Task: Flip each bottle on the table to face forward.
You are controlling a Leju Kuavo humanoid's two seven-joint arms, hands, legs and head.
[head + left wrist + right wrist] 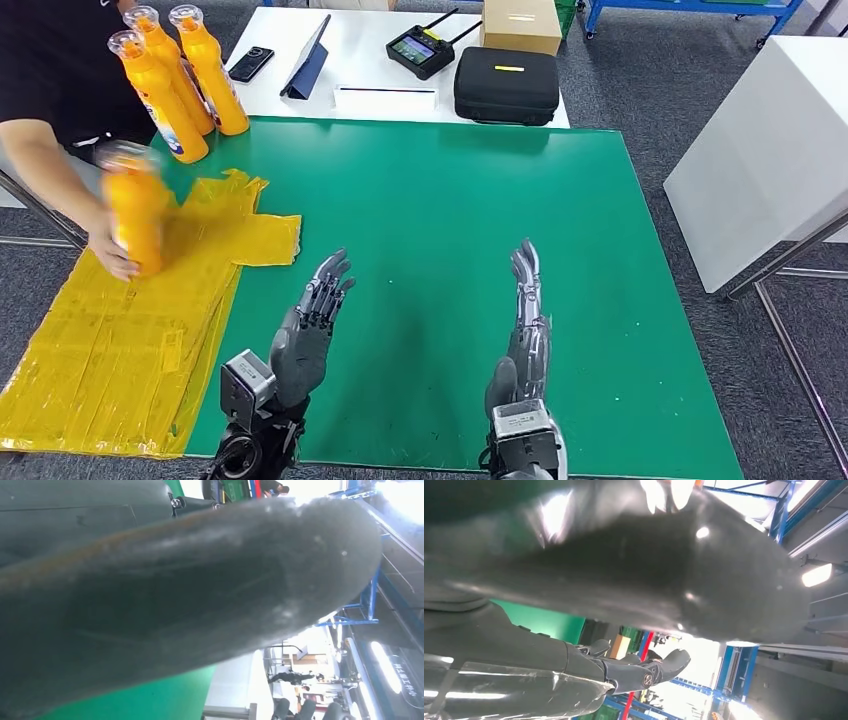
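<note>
Three orange bottles [185,75] with clear caps stand upright together at the far left corner of the green table [450,210]. A person's hand [108,252] grips another orange bottle [136,215], blurred, over the yellow sheet [130,330]. My left hand [308,325] is raised above the table's near side, empty, fingers spread. My right hand [527,320] is raised beside it, palm edge on, fingers straight and apart, holding nothing. A thick dark thumb [190,590] looms close in the left wrist view, and dark fingers [639,672] extend in the right wrist view.
A white table behind holds a black case [506,85], a controller [421,50], a cardboard box [520,25], a tablet [308,60] and a phone [250,63]. Another white table [770,150] stands to the right. Grey floor surrounds the table.
</note>
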